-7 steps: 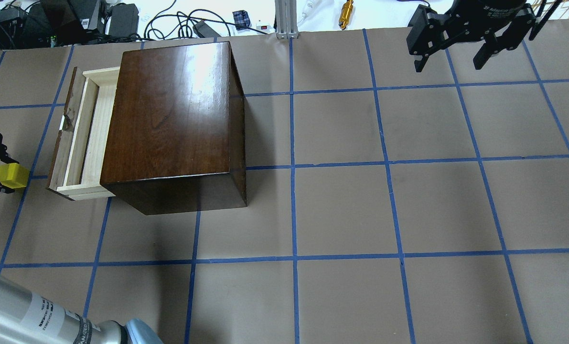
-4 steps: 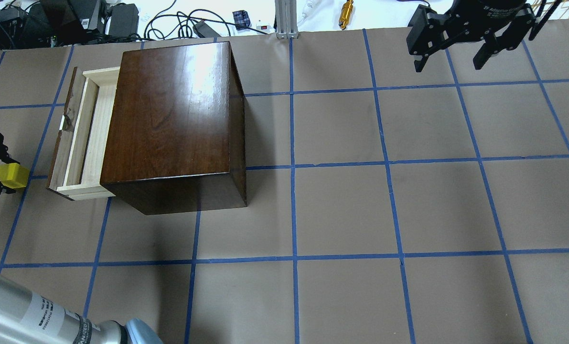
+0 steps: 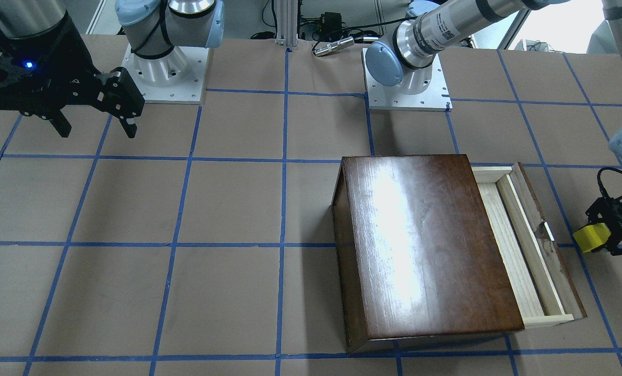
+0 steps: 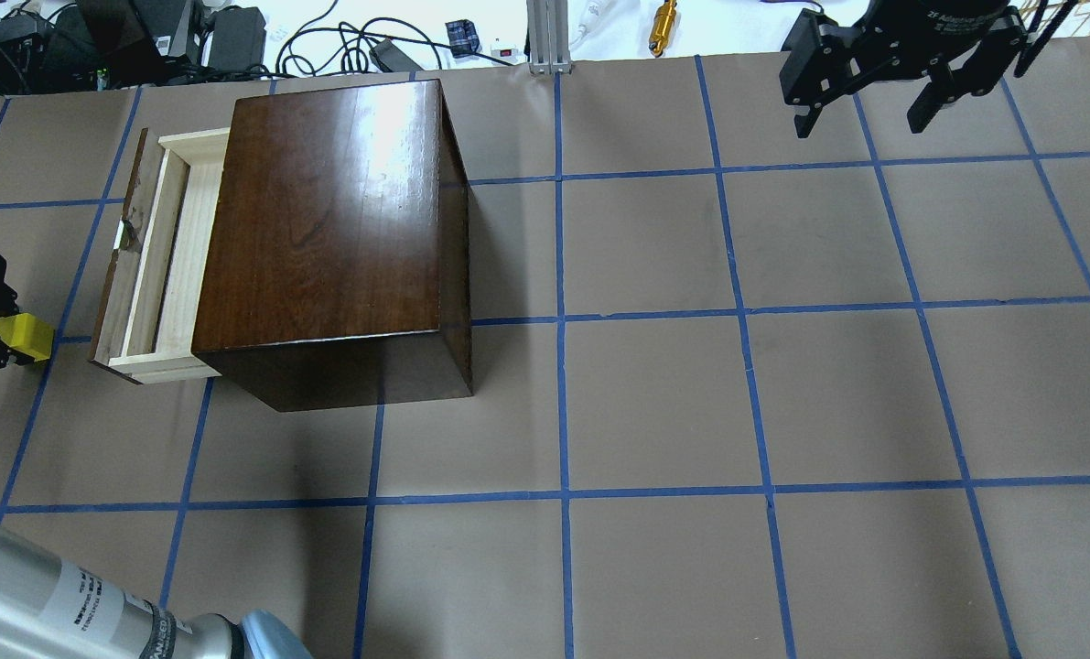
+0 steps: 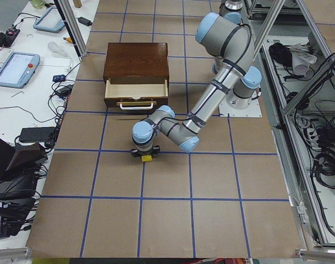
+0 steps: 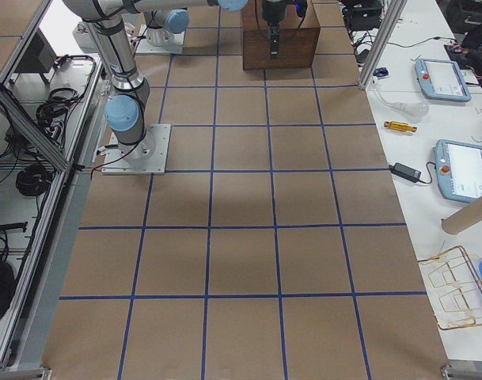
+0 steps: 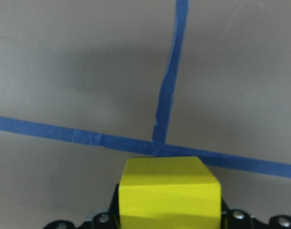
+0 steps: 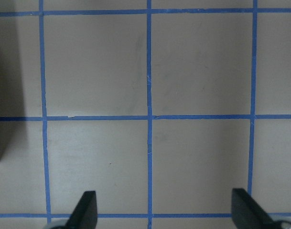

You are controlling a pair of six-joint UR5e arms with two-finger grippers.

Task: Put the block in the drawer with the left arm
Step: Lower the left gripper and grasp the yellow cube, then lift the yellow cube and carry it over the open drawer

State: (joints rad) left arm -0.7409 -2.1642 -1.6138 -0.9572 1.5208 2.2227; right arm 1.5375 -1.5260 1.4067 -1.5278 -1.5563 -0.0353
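Observation:
My left gripper [image 4: 9, 337] is shut on the small yellow block [image 4: 25, 337] and holds it just above the table, apart from the drawer's dark front panel on its outer side. The block also shows in the front view [image 3: 591, 237], the left side view [image 5: 147, 158] and the left wrist view [image 7: 167, 195]. The drawer [image 4: 177, 256] stands pulled open from the dark-brown box [image 4: 325, 229], and its pale wood tray is bare. My right gripper [image 4: 865, 114] is open and empty, far off at the table's other back corner.
Blue tape lines grid the brown table [image 4: 654, 403]. Cables, black electronics, an aluminium post [image 4: 545, 37] and a gold cylinder [image 4: 663, 26] lie beyond the far edge. My left arm's grey link [image 4: 59, 604] crosses the near left corner.
The yellow block in my left gripper is now held, as the gripper has closed on it. The right gripper, box and drawer have not moved.

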